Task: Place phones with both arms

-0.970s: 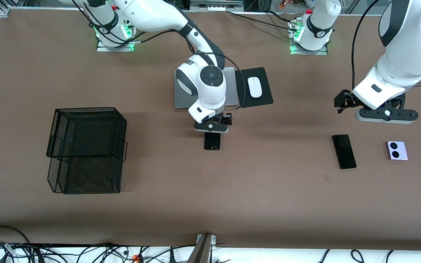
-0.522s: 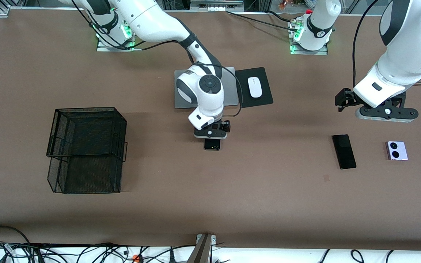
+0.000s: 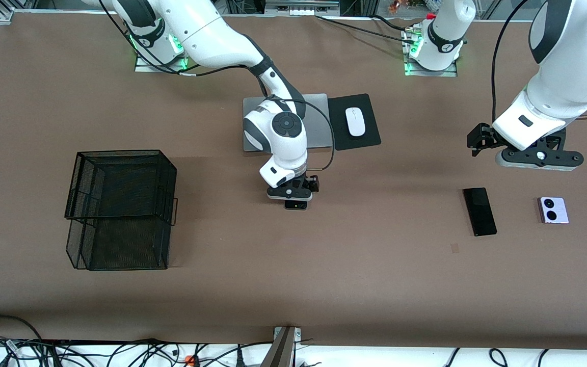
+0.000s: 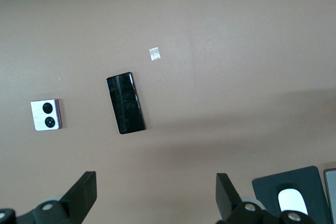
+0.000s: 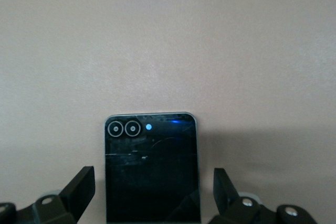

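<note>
Brown bench (image 3: 375, 275), lab clutter and cables along its edges. Square black phone (image 3: 296, 205) lies flat mid-bench, mostly hidden under the right hand (image 3: 292, 193) in the front view; only its camera-end edge pokes out nearer the front camera. Right wrist view shows what the front view hides: the phone (image 5: 152, 169) sits between the spread fingers (image 5: 79, 184), clear gap on each side, two lenses and a blue dot at its end, not clamped. Right hand is low over it, fingers apart.

Long black phone (image 3: 479, 211) and lilac phone (image 3: 553, 210) lie near each other toward the left arm's end, apart, not touching. Left hand (image 3: 538, 159) hangs above the bench just farther from the front camera than those two, fingers wide apart, holding nothing. Left wrist view shows both phones (image 4: 126, 103) (image 4: 46, 115) plus a small pale tape scrap (image 4: 155, 54) near the long one.

Around: grey laptop (image 3: 319, 122) partly covered by the right arm, black pad (image 3: 365, 127) with white mouse (image 3: 355, 122) beside it, black mesh basket (image 3: 120, 209) toward the right arm's end. Nothing blocks the phones.
</note>
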Available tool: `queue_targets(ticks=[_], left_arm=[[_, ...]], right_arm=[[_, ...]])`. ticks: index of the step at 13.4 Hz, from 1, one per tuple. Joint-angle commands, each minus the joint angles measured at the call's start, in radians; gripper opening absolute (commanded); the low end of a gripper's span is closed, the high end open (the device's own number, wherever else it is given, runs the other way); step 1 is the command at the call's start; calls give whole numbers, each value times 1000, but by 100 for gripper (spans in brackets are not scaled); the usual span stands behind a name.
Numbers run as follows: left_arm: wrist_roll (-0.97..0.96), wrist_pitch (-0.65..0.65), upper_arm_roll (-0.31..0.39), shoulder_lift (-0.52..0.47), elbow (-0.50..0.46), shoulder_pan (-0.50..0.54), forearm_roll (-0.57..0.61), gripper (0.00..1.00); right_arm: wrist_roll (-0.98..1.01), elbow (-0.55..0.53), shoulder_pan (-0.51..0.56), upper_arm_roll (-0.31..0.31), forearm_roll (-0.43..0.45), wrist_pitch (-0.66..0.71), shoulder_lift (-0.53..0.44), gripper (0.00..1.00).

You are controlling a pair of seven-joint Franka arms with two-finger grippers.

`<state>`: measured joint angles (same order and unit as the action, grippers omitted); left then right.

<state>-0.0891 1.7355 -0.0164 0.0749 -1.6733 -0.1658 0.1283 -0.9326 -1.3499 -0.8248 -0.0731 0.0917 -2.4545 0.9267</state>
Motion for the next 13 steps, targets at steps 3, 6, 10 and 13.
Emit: queue_targets(ticks=[3, 6, 10, 13], left_arm=[[-6, -2, -11, -18, -11, 2, -22, 100], [-4, -7, -11, -18, -11, 2, -24, 100], [-6, -7, -11, -20, -13, 5, -24, 100], [-4, -7, -11, -20, -14, 9, -24, 100]], right_arm=[[-2, 32, -4, 1, 39, -40, 50, 100], [8, 32, -5, -1, 40, -41, 55, 39], [15, 38, -5, -10, 40, 38, 18, 0], [24, 84, 1, -5, 31, 216, -75, 0]])
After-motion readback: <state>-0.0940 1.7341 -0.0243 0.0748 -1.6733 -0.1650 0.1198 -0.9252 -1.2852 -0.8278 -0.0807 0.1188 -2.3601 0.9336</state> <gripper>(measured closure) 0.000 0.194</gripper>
